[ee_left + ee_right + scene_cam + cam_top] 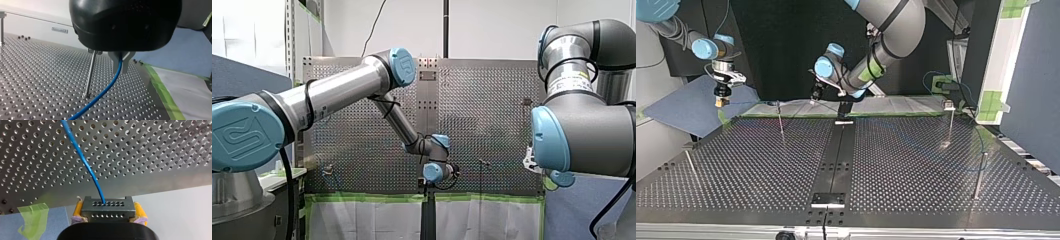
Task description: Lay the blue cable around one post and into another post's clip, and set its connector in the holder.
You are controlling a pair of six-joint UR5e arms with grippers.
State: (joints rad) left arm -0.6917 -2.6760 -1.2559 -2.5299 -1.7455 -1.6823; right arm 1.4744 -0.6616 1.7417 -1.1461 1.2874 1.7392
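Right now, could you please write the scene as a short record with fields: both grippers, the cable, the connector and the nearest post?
left gripper: shut on the blue cable; metal fingers
right gripper: shut on the dark connector; yellow pads
blue cable: leaves the connector and runs over the perforated table
post: upright beside the left gripper; the cable passes it, apart from it
connector in holder: not yet; held off the table's edge

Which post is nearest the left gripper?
The post standing just beside my left gripper and the blue cable; the other posts stand well away across the table.
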